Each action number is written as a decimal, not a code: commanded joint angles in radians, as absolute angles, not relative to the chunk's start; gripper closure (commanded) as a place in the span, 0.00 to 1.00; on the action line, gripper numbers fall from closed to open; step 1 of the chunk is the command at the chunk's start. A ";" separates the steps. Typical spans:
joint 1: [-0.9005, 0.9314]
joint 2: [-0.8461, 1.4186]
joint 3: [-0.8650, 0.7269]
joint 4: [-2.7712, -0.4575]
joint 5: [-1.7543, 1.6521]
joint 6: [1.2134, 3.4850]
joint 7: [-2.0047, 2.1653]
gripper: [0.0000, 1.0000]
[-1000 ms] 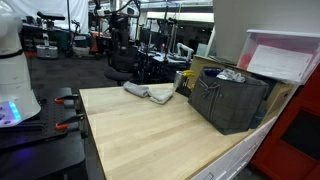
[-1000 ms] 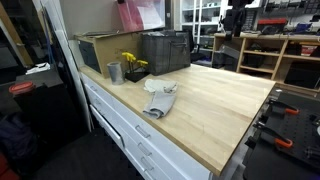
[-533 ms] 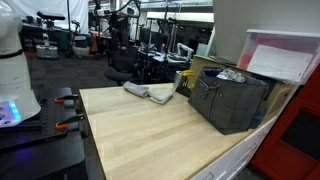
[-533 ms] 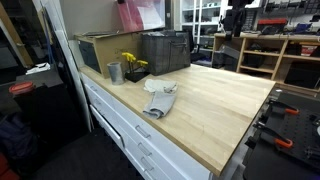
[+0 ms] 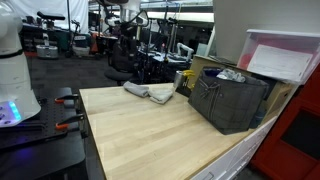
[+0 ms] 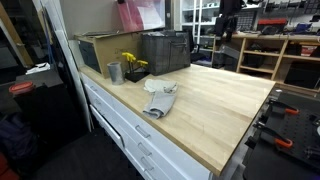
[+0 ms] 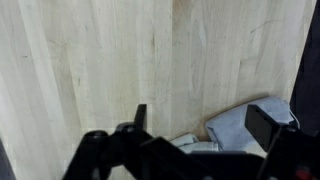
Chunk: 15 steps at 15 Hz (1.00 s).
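Note:
My gripper [image 7: 203, 125] is open and empty, high above the light wooden tabletop [image 7: 100, 60]. In the wrist view its two dark fingers [image 7: 140, 115] stand wide apart. Two crumpled cloths, one grey and one whitish, lie on the wood below, between and just past them, partly hidden by the gripper body. The cloths also show in both exterior views [image 5: 150, 92] [image 6: 160, 101], near the table's edge. The dark gripper shows high up at the top of an exterior view [image 5: 128, 18], well clear of the cloths.
A dark fabric tote [image 5: 230, 100] [image 6: 165, 52] stands at the back of the table. Beside it are a metal cup [image 6: 114, 72], yellow flowers [image 6: 133, 63] and a cardboard box [image 6: 95, 50]. A pink-white bin [image 5: 280, 55] sits above the tote. Drawers [image 6: 125, 125] run under the table.
The dark gripper at the top of both exterior views has shifted slightly. The cloths and the other things have not moved.

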<state>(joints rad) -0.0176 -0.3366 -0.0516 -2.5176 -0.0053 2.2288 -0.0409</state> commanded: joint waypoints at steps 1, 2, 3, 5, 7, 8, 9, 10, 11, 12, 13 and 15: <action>-0.004 -0.126 -0.059 -2.372 0.067 2.289 -0.060 0.00; -0.001 -0.083 -0.055 -2.342 0.092 2.303 -0.062 0.00; 0.006 -0.036 -0.046 -2.307 0.115 2.315 -0.063 0.00; 0.018 0.045 -0.022 -2.242 0.151 2.320 -0.060 0.00; 0.033 0.125 0.010 -2.167 0.160 2.306 -0.046 0.00; 0.040 0.160 0.026 -2.135 0.161 2.303 -0.041 0.00; 0.049 0.197 0.043 -2.102 0.164 2.303 -0.039 0.00; 0.055 0.228 0.058 -2.073 0.167 2.298 -0.038 0.00; 0.063 0.265 0.074 -2.040 0.168 2.296 -0.036 0.00; 0.069 0.297 0.087 -2.008 0.166 2.289 -0.042 0.00; 0.075 0.327 0.097 -1.979 0.159 2.282 -0.039 0.00; 0.085 0.396 0.113 -1.914 0.159 2.278 -0.032 0.00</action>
<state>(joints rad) 0.0777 0.3000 0.0982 -2.0281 0.1457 2.3166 -0.0363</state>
